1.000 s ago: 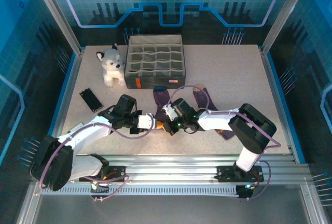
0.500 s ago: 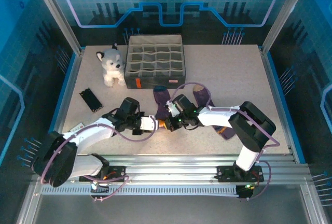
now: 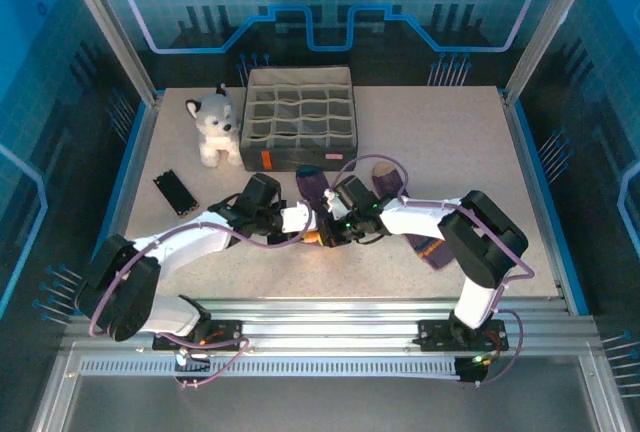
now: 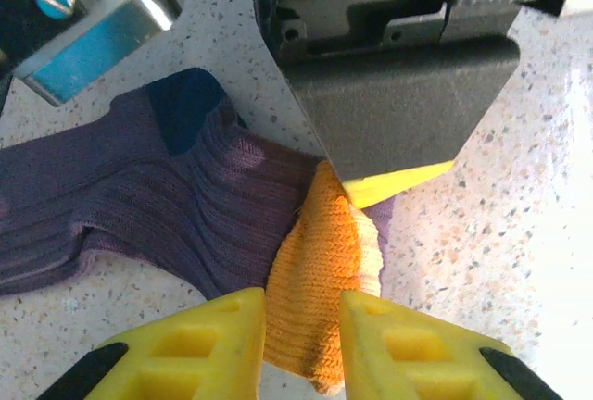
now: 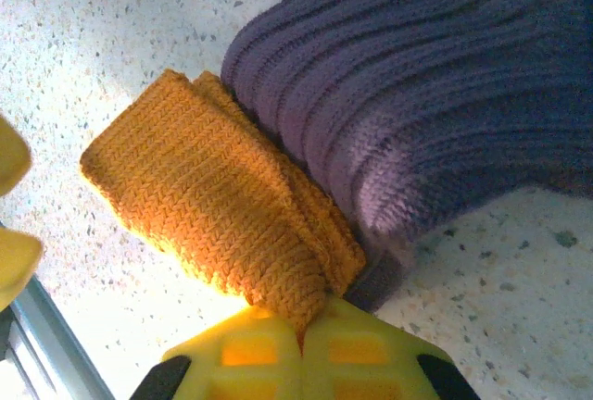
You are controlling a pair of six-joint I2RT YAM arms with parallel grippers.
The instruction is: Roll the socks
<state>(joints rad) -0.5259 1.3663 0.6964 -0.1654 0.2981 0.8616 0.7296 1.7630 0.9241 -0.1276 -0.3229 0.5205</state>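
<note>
plainly, the navy-toed sock [image 4: 139, 196] is soft, light ribbed knit; i judge it will sag and spring out of a roll unless kept taut. its doubled orange cuff [image 5: 222, 206] looks the firmest place to take hold. the sock lies near the middle of the speckled table [image 3: 450, 142], cuff toward the near edge, foot pointing far. the right gripper [image 5: 301, 337] is clenched on the cuff's folded edge. the left gripper [image 4: 301, 326] faces it, jaws a little apart with the cuff beyond the empty gap; they do not pinch it. the tan-toed sock [image 3: 386, 180] lies just to the right, partly under the right arm. the surface looks smooth, so knit may slide. a fabric organiser [image 3: 300, 117] and plush husky [image 3: 213, 127] stand far, the organiser right by the navy toe.
</note>
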